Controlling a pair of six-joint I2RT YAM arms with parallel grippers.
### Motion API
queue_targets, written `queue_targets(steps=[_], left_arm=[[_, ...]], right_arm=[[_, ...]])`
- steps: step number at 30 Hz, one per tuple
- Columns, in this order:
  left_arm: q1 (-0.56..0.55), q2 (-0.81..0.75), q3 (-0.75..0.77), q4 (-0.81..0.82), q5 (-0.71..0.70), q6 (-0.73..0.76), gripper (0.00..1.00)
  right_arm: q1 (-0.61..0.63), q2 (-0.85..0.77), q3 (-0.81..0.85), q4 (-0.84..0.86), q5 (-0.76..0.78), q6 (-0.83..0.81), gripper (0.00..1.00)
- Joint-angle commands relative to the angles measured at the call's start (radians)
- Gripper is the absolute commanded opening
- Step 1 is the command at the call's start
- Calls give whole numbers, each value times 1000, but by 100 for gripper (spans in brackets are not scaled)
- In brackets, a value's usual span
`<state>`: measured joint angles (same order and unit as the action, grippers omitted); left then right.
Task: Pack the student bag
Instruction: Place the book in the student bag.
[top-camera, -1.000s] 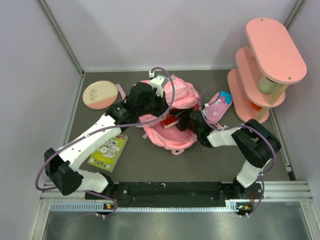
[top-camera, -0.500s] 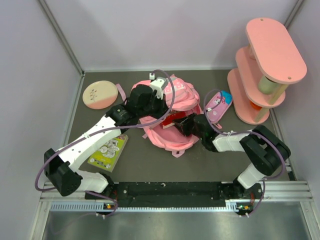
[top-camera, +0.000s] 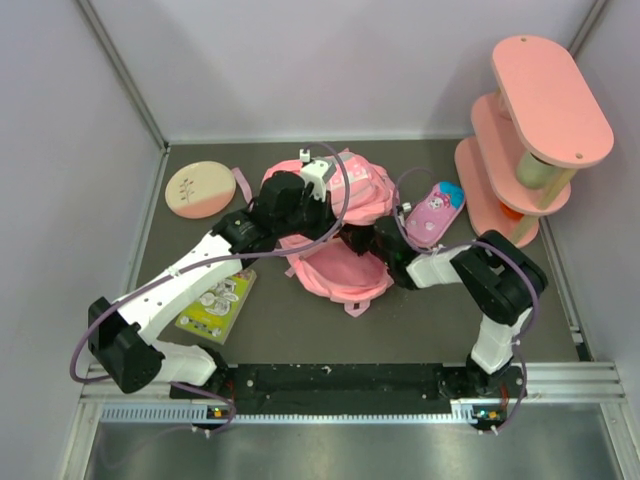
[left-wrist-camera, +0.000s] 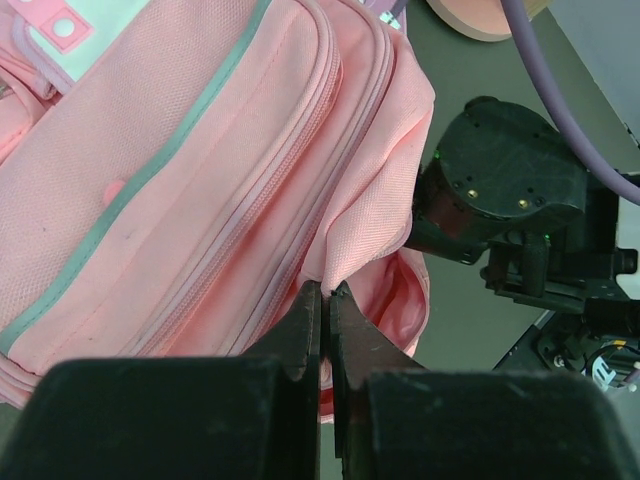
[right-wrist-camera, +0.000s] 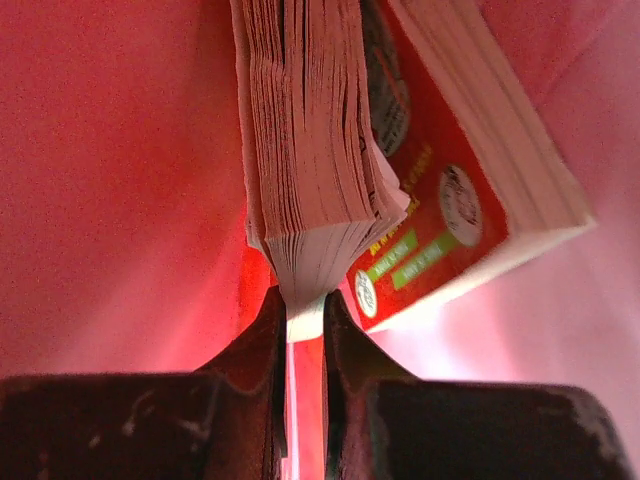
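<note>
The student bag (top-camera: 345, 275), a pink backpack with grey zipper strips, lies in the middle of the dark table. My left gripper (left-wrist-camera: 322, 292) is shut on the fabric rim of the bag's (left-wrist-camera: 180, 180) opening and holds it up. My right arm (top-camera: 430, 268) reaches into that opening from the right, so its fingers are hidden from above. In the right wrist view my right gripper (right-wrist-camera: 305, 308) is inside the red-lit bag. It is shut on the lower edge of a thick book (right-wrist-camera: 310, 130) with a red cover (right-wrist-camera: 430, 200).
A round pink and cream disc (top-camera: 205, 188) lies at the back left. A green picture booklet (top-camera: 215, 300) sits under my left arm. A small pink pencil case (top-camera: 432, 212) lies right of the bag. A pink tiered shelf (top-camera: 530, 130) stands at the back right.
My right gripper has barely moved in the bag and its jaws have closed on the book. The red book no longer shows from above. The left gripper has kept its hold.
</note>
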<state>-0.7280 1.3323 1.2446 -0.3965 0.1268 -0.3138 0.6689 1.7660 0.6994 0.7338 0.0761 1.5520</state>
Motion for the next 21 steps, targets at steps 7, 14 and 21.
queue_targets(steps=[7,14,21], left_arm=[[1,-70,-2,130,5,-13,0],[2,-65,-10,134,-13,-16,0],[7,-65,-23,133,-47,-18,0]], right_arm=[[-6,116,105,116,114,34,10],[-8,46,2,110,65,-21,56],[-8,-121,-72,15,18,-115,74]])
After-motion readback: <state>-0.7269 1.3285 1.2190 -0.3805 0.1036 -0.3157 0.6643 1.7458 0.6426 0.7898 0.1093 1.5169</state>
